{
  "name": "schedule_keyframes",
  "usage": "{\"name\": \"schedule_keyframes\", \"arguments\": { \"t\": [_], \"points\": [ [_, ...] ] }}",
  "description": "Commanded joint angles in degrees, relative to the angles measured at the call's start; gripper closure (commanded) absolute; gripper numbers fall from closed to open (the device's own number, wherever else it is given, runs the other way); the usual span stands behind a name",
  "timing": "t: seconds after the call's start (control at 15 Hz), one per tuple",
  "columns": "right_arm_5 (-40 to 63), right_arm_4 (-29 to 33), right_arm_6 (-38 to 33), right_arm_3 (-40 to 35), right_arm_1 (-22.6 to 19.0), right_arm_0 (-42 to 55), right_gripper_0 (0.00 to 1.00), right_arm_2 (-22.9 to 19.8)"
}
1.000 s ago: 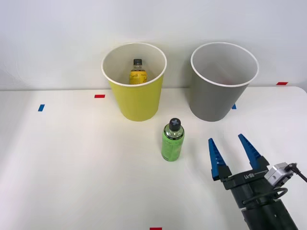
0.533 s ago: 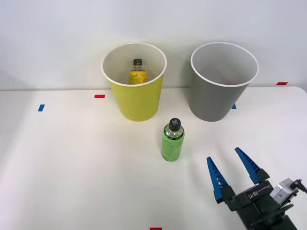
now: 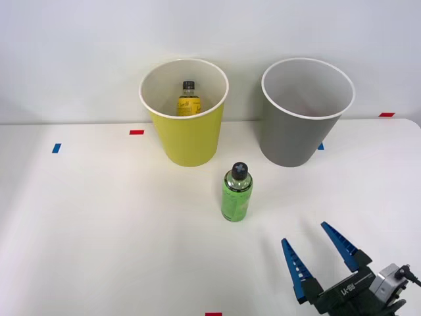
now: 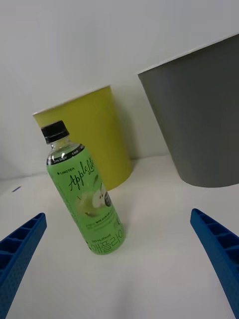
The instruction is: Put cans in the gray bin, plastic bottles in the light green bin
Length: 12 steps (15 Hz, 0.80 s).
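Table: a white table holds two big bins and one small bottle.
Light green bin: the light green bin stands upright near the back edge of the table, toward the middle. It has a white rim and is white inside. In the wrist view the same bin stands behind the green bottle.
Yellow bottle: a yellow bottle with a black cap stands inside the light green bin, against its back wall.
Gray bin: the gray bin stands upright near the back edge too, beside the light green bin and closer to the right edge. The two bins do not touch.
Green bottle: a green bottle with a black cap stands upright on the table, in front of the gap between the bins. It touches neither bin. Its label shows an apple.
Right gripper: the right gripper is near the front right corner of the table, well apart from the green bottle. Its blue fingers are spread wide apart and hold nothing.
Tape: small red and blue tape marks are stuck on the table.
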Motion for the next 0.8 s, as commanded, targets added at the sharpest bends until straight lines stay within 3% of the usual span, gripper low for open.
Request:
{"name": "schedule_keyframes", "arguments": {
  "t": [0.07,0.8],
  "points": [
    [0.01,-0.05,0.34,0.0,-0.11,1.15,0.0,-1.2],
    [-0.07,4.08,0.25,0.0,0.24,2.91,0.0,-2.61]
  ]
}}
